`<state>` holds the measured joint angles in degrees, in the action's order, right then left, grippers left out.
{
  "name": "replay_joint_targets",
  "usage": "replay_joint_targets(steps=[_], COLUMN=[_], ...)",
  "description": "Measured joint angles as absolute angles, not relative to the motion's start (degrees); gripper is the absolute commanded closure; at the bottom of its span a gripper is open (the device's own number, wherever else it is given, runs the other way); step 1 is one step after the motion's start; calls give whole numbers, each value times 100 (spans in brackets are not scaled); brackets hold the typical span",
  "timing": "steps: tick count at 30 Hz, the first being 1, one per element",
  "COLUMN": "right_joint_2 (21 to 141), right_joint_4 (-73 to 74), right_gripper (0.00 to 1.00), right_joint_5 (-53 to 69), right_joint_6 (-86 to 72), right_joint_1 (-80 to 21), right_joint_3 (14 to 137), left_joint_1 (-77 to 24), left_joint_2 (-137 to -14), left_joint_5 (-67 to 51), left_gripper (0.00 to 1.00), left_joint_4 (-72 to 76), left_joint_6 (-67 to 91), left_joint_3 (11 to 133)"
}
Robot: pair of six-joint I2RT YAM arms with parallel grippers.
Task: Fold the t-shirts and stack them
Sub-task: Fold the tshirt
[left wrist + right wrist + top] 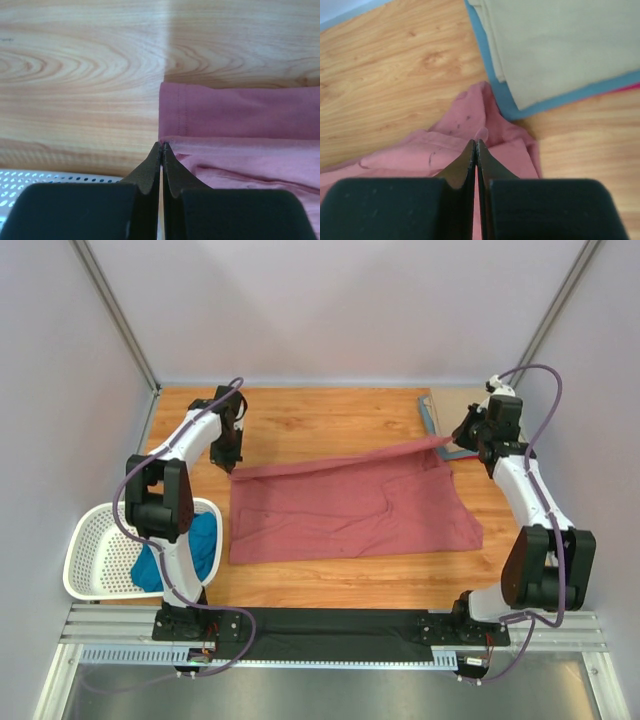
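Note:
A dusty rose-red t-shirt [345,510] lies spread across the middle of the wooden table. My left gripper [231,462] is shut on its far-left corner [164,142]; the cloth [240,130] stretches to the right of the jaws. My right gripper [462,440] is shut on the shirt's far-right corner [481,134] and holds it lifted a little, so the far edge runs taut between the two grippers. A folded stack with a tan shirt [555,45] on a blue one [495,85] lies at the far right, also in the top view [440,412]. A teal blue shirt [200,545] sits in the basket.
A white perforated basket [95,540] stands at the near left beside the left arm's base; its rim shows in the left wrist view [50,180]. A red edge [630,87] peeks from under the folded stack. Grey walls enclose the table on three sides.

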<state>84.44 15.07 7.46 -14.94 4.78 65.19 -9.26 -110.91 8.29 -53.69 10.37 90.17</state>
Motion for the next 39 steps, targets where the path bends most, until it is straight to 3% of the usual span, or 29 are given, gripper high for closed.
replay_joint_targets(steps=[21,35,39], right_joint_2=[6541,6278,6278], right_joint_4=[2471,2788,2923], right_gripper=[100,99,94], right_joint_5=[-185,-567,-622], right_joint_6=[-2187,-2578,-2727], right_joint_1=[808,851,856], right_joint_3=[4571,3951,3872], left_joint_1=[-1083,-1282,-1321], left_joint_2=[-10558,-10005,-10044], left_joint_5=[1210,1168,1269], left_gripper=[100,100,92], left_joint_4=[-5601,-5629,-5736], left_joint_6=[1345,1461,1601], left_joint_3=[8239,7550,7516])
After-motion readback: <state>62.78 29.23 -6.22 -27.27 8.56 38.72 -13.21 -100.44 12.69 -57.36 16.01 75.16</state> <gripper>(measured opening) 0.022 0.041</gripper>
